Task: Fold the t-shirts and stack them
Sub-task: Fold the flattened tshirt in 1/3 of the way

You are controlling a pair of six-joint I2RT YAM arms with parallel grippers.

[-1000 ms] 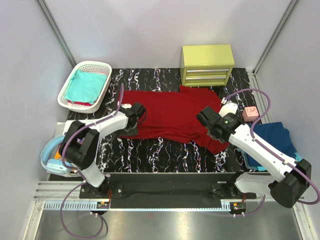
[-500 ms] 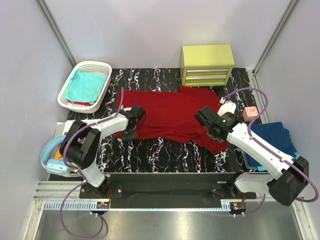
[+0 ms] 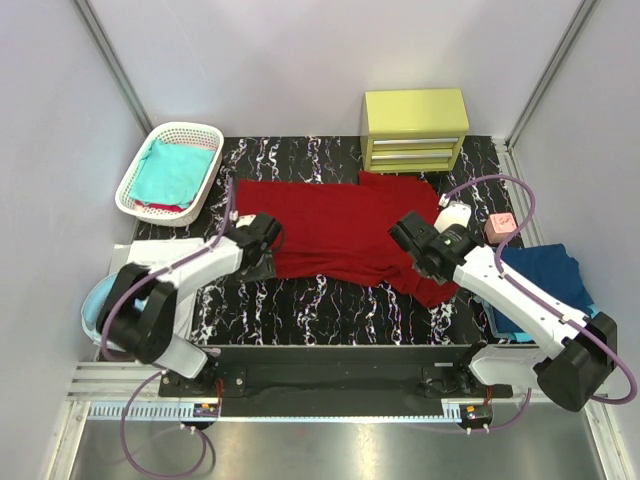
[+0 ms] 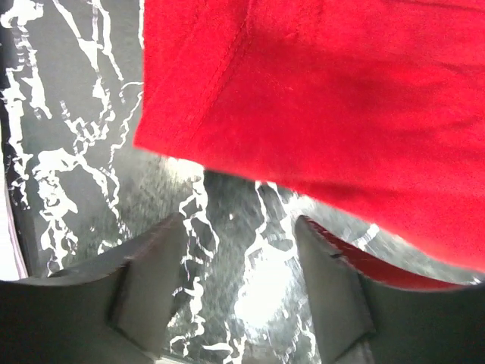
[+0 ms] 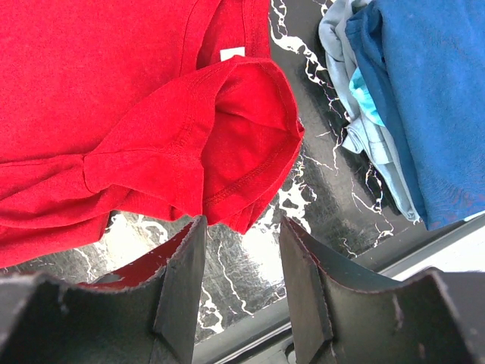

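Note:
A dark red t-shirt (image 3: 340, 225) lies spread flat across the black marbled table (image 3: 320, 305). My left gripper (image 3: 262, 258) hangs open at the shirt's near left corner. In the left wrist view its fingers (image 4: 155, 280) straddle bare table, with the red hem (image 4: 303, 114) just ahead. My right gripper (image 3: 420, 255) is open over the shirt's near right sleeve. The folded sleeve hem (image 5: 235, 152) sits just beyond the gap of the right gripper (image 5: 241, 231), not pinched. A teal shirt (image 3: 170, 170) lies in the basket. Navy (image 3: 545, 275) and light blue (image 5: 356, 114) shirts are piled at the right.
A white lattice basket (image 3: 185, 128) stands at the back left. A yellow drawer unit (image 3: 415, 130) is at the back, and a small pink block (image 3: 498, 226) sits beside the right arm. A light blue object (image 3: 100, 310) lies off the table's left edge.
My left gripper closed briefly, opened again and slid a little left, coming off the shirt's corner. The shirt's near left edge has shifted slightly. The right arm has barely moved.

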